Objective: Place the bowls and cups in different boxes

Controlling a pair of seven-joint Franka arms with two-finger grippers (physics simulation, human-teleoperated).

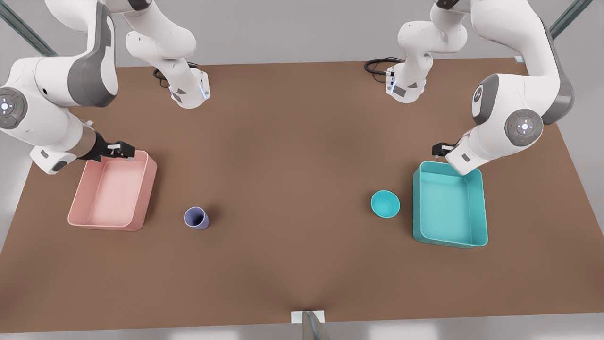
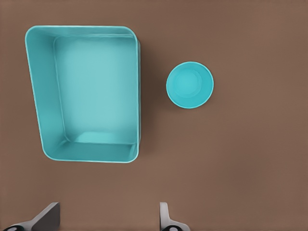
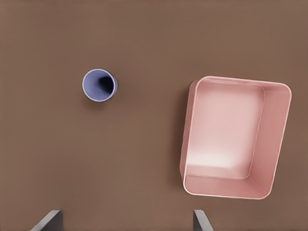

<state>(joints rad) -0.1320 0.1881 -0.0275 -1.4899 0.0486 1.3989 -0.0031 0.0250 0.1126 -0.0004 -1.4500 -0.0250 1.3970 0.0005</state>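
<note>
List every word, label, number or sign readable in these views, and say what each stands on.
None can be read.
pink box, teal box, lavender cup, teal bowl: plain, unmarked.
Round joint caps on the arms: small light marks, not legible as text.

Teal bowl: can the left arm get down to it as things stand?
Probably yes. The teal bowl stands upright on bare table beside the teal box, apart from it, and the left gripper hangs above with fingers open.
</note>
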